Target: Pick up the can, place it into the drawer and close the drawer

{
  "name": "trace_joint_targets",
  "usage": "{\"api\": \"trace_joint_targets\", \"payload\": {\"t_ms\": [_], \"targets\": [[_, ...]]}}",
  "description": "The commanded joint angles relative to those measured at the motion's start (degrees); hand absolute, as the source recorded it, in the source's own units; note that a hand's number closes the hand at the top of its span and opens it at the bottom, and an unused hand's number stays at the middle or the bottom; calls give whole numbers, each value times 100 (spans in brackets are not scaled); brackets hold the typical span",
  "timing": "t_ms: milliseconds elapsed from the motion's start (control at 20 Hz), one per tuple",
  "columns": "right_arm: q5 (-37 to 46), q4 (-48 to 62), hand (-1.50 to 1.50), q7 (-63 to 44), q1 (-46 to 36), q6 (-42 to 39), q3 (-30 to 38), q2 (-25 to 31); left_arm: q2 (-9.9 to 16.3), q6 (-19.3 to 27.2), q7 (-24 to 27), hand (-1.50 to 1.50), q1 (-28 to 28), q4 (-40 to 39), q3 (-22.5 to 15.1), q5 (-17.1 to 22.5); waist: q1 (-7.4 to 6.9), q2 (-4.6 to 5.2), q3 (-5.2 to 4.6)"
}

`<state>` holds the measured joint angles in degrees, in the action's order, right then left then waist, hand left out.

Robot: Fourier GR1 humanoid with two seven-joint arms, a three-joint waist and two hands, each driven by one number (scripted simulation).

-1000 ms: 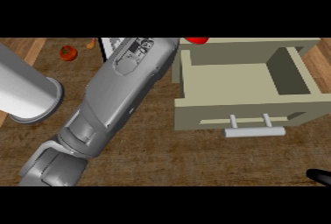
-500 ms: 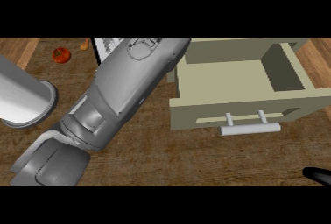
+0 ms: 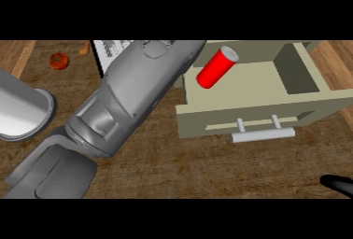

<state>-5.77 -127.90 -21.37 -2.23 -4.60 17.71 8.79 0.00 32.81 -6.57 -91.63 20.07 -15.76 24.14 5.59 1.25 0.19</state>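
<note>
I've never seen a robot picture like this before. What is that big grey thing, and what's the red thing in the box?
You are looking down from the robot's head at a wooden counter. The big grey thing is the robot's left arm, reaching up and away from you. Its hand is out of sight past the top edge. The small black tip at the lower right is the robot's right hand, just peeking in.

The box is an open drawer with a pale handle. The red thing is a can, tilted over the drawer's inside. I can't tell whether anything is holding it.

Also on the counter: a shiny metal cylinder at the left and a small red-orange fruit.
</note>
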Motion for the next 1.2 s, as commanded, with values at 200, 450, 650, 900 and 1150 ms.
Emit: {"api": "trace_joint_targets", "payload": {"t_ms": [200, 450, 650, 900, 1150], "targets": [[330, 99, -150, 73, -388, -128, -57, 406, 0, 459, 352, -150, -50, -271, -205, 248, 103, 53, 1], [979, -119, -150, 319, -344, -242, -582, 438, 0, 414, 421, -150, 29, -192, -144, 594, 42, 33, -6], [1657, 439, -150, 733, -698, -368, -733, 817, 0, 419, 379, -150, -189, -237, -73, 774, -45, 84, -5], [2682, 821, -150, 890, -1005, -235, -1215, 985, 0, 476, 633, -150, -191, -228, -8, 983, -110, 70, -7], [3669, 1612, -150, 1223, -1354, -104, -1836, 1066, 0, 465, 779, -150, -175, -254, -47, 1041, -267, 31, -9]]}}
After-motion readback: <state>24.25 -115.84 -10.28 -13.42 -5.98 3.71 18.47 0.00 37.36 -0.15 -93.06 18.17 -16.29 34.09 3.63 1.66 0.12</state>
